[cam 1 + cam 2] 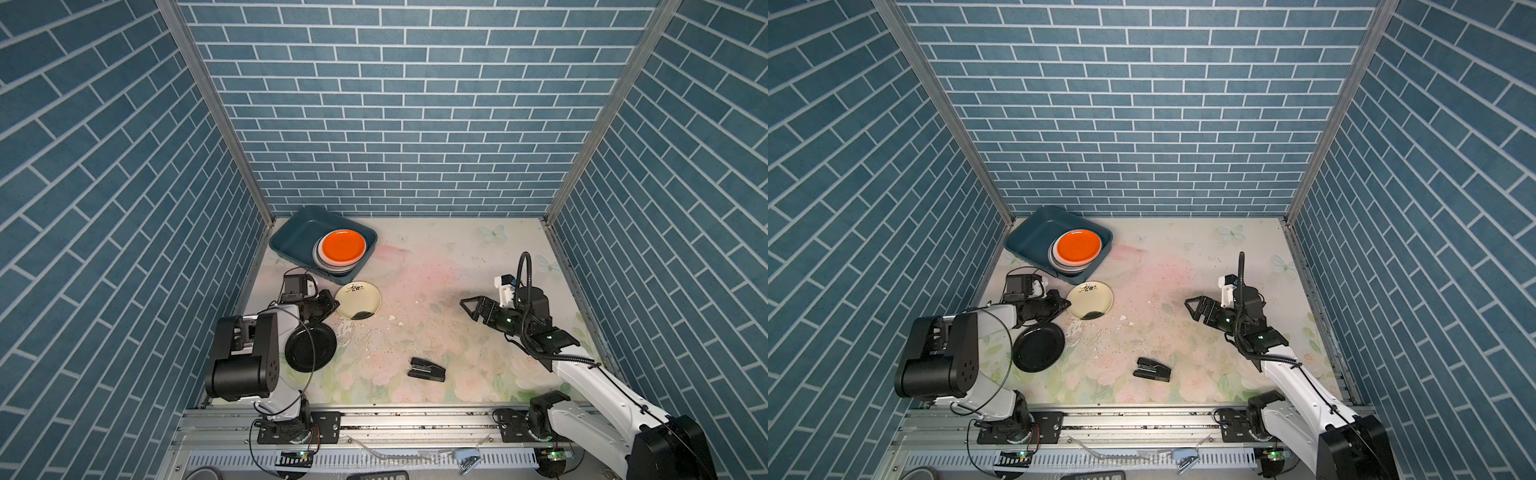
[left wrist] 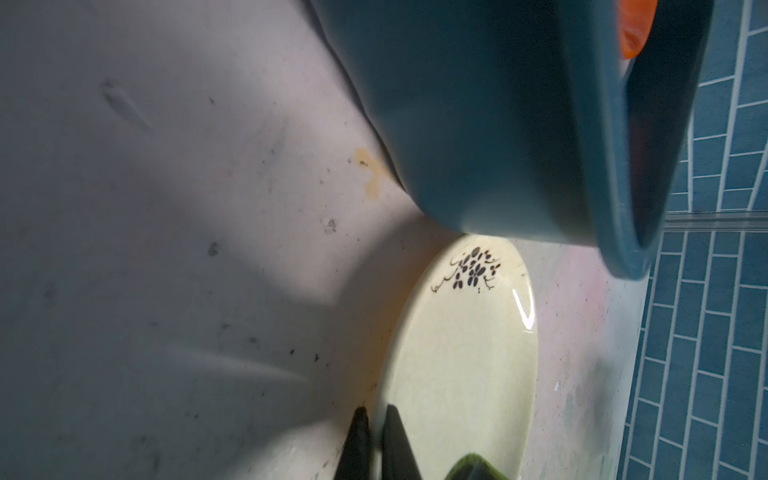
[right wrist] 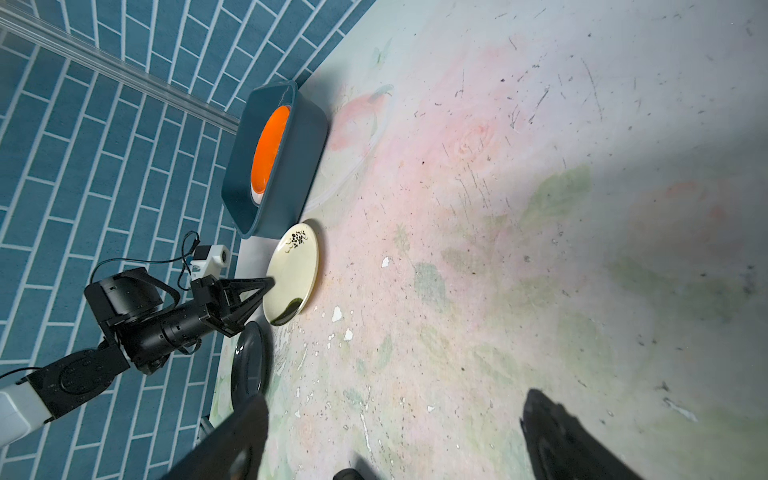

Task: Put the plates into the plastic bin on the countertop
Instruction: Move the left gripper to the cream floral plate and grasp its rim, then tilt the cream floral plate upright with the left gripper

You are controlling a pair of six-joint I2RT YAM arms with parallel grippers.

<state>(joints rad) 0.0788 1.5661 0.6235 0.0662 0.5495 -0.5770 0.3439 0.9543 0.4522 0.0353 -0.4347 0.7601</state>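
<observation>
Blue brick-print walls [image 1: 395, 104] box in the flowered countertop [image 1: 436, 270], which is scuffed and speckled. Off to the side of my left claw [image 2: 376, 436], toward the back wall, sits the plastic bin [image 1: 299, 237], holding a stack topped by the orange plate [image 1: 344, 246] at the end nearer the claw. Just right of the claw lies the cream plate [image 2: 461, 374]. The claw is squeezed fully together on its near rim, 1 finger outside the edge and 1 on the glazed face. The plate's far edge is just beside the bin's corner; I cannot tell whether they touch.

I judge the lift is next. The pinch is thin and the glaze is slick, so I would raise slowly, keep the plate level, clear the bin's flared wall, then lower onto the stack.

The black plate [image 1: 311, 348] lies just behind the claw, beside its wrist, and is likely the last 1 to collect. My right claw [image 1: 467, 309] hangs wide open and empty, well apart. The black stapler [image 1: 427, 369] and white chips [image 1: 397, 322] lie off to the claw's side, out of the path.
</observation>
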